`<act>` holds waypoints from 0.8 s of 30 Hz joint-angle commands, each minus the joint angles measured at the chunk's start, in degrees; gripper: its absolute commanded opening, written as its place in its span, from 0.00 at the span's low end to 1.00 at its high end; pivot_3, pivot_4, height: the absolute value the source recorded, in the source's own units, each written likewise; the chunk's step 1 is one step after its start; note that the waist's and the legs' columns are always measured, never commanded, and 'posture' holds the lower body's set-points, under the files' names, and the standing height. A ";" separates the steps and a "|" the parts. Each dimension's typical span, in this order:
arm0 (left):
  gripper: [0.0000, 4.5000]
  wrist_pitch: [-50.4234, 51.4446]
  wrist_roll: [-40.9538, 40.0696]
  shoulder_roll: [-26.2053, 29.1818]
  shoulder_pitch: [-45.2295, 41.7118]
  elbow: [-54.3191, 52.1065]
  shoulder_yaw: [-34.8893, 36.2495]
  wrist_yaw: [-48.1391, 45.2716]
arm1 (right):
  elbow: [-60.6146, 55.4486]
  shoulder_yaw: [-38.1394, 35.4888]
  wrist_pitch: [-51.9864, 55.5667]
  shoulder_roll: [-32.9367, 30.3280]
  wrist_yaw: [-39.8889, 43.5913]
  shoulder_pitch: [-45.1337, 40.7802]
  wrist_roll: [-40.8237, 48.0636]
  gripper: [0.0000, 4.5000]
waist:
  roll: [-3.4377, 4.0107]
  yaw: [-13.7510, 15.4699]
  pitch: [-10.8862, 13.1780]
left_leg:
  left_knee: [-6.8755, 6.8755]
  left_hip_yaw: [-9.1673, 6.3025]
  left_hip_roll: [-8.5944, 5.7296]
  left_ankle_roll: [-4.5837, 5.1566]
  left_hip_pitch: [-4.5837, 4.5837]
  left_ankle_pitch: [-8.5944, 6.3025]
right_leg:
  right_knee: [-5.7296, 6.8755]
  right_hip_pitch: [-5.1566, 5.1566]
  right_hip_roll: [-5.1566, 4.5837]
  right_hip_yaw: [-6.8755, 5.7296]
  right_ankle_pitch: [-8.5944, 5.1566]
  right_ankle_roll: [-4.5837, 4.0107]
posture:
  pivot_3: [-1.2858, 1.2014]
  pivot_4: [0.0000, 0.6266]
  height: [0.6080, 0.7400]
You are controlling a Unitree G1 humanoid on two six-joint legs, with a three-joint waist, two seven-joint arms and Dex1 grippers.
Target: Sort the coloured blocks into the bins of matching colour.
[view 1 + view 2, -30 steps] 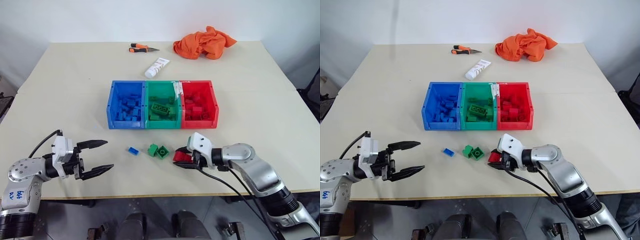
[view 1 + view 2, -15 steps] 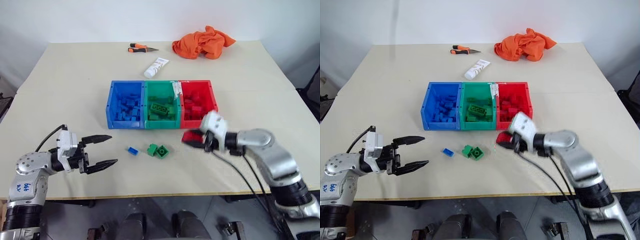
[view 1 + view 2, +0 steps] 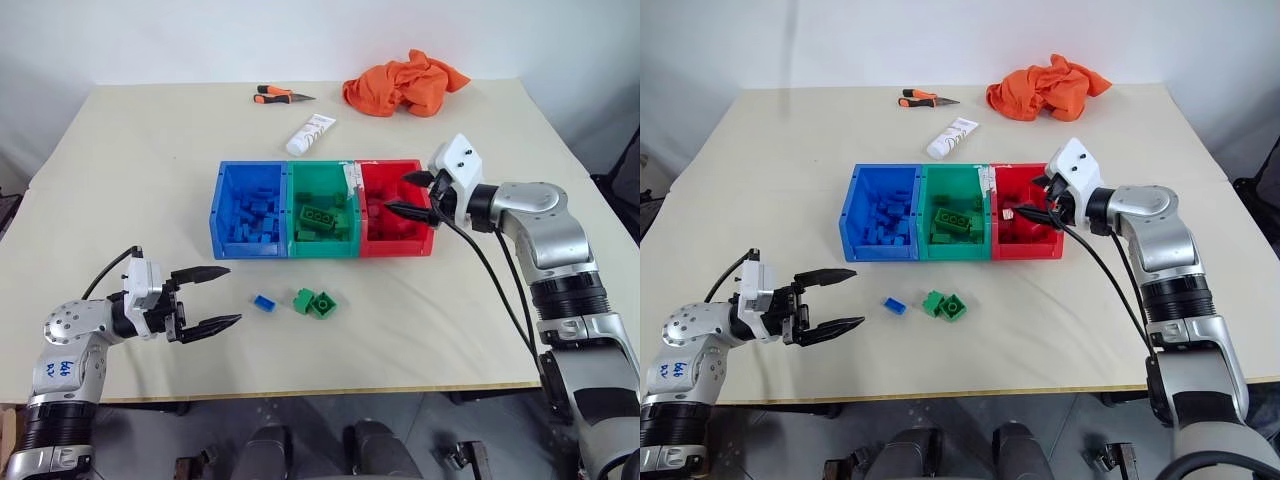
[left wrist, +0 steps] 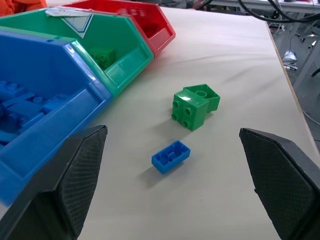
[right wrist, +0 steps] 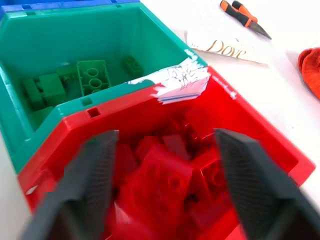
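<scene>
Right hand (image 3: 408, 194) is hovering, fingers spread wide, over the red bin (image 3: 425, 247); left hand (image 3: 212, 297) is gaping wide near the tabletop's (image 3: 140, 150) front edge.

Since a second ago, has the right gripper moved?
Yes. The right gripper went from the table's near edge beside the green blocks up to over the red bin.

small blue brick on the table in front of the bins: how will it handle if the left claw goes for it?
The small blue studded plastic brick looks rigid and probably very light. It lies flat and low on the table, so it should not roll or tip, though a nudge would likely slide it on the smooth top. It is tiny beside the open left claw, so the pinch probably needs careful centring.
</scene>
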 commanded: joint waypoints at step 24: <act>1.00 -3.03 1.52 -0.06 -6.32 8.47 -1.54 -2.74 | -42.84 -30.08 5.76 -22.84 18.83 59.60 15.93 1.00 | 0.00 1.85 0.00 | 0.06 0.04 0.00 0.30 0.10 -0.11 | -0.33 0.27 0.00 -0.05 0.00 0.00 | 0.52 0.24 1.00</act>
